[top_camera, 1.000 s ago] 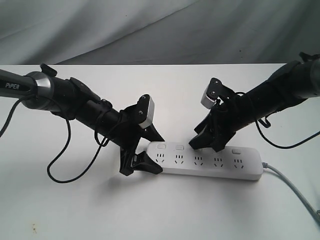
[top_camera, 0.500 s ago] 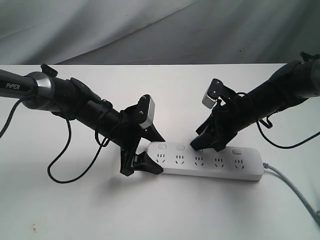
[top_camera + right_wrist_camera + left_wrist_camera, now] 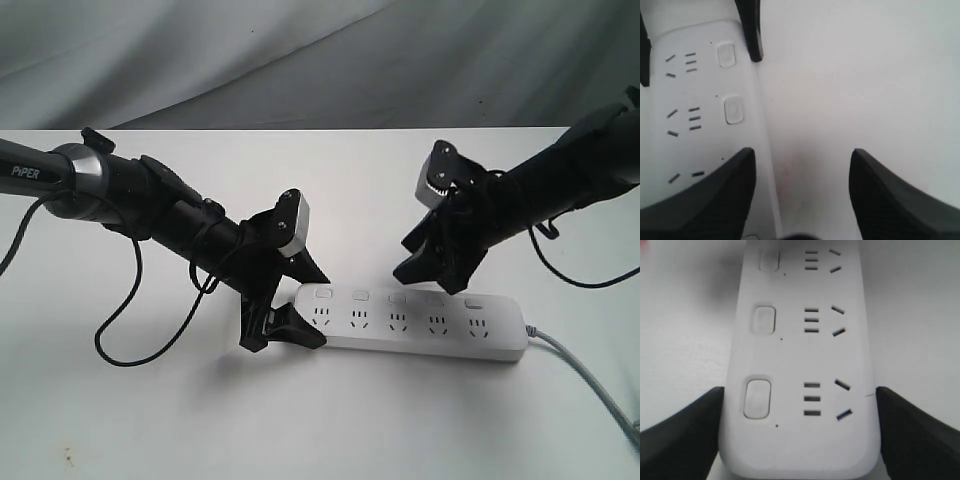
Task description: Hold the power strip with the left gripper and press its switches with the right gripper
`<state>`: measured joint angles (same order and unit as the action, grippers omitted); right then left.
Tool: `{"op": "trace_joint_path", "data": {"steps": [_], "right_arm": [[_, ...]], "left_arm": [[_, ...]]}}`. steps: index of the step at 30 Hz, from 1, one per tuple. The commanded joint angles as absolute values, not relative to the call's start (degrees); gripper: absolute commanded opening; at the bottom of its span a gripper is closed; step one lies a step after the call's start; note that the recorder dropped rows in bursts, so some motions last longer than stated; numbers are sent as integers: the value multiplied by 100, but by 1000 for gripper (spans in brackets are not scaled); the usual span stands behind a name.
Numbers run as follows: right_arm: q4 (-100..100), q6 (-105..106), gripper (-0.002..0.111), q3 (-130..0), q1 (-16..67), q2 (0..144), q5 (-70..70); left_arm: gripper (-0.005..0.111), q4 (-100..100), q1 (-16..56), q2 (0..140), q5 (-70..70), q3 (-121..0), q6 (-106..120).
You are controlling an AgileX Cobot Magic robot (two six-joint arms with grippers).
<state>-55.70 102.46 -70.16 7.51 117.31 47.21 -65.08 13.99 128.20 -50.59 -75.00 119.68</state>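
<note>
Nearest the camera, the grey cord point(image 3: 585, 380) trails over the white surface point(image 3: 300, 430) from the right end of the power strip point(image 3: 420, 338). The strip lies flat and lengthways, a little right of centre, with its sockets point(image 3: 397, 322) facing up. Its left end sits inside the left tool point(image 3: 312, 308), which has one jaw on the near long edge and one on the far edge. The left wrist view shows both jaws against the sides of the rounded end, so the tool is clamped across the strip's width. That grip looks meant to pin the power strip so that a push from above cannot slide or tip it. Taking the very end also leaves every button free.

Along the far edge runs the row of switches point(image 3: 397, 297), one behind each socket. Just above them hangs the right tool point(image 3: 425, 265), jaws spread, holding nothing and clear of the plastic. It seems to sit over the third or fourth switch, though the angle makes it hard to say which. In its own wrist view one jaw is over the strip and the other over the surface beside it, so a single jaw tip would probably do the pressing. Behind both arms hangs a grey cloth point(image 3: 300, 60).
</note>
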Motion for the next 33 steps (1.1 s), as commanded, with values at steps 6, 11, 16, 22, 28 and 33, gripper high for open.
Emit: {"op": "trace_joint_path", "data": {"steps": [6,11,16,22,28,33], "right_arm": [[-5607,10378,52,-6870,161,11440,5415],[-5628,10480,52,-6644,121,11440,5019],[-5687,10628,52,-6611,131,11508,4931],[-5698,10640,52,-6611,131,11828,4963],[-5722,10663,52,-6611,131,11889,4933],[-5638,10663,52,-6611,131,11889,4861]], "left_arm": [[0,-6535,1419,12829,-5091,-7547,11996],[0,-6535,1419,12829,-5091,-7547,11996],[0,-6535,1419,12829,-5091,-7547,11996],[0,-6535,1419,12829,-5091,-7547,11996],[0,-6535,1419,12829,-5091,-7547,11996],[0,-6535,1419,12829,-5091,-7547,11996]]}}
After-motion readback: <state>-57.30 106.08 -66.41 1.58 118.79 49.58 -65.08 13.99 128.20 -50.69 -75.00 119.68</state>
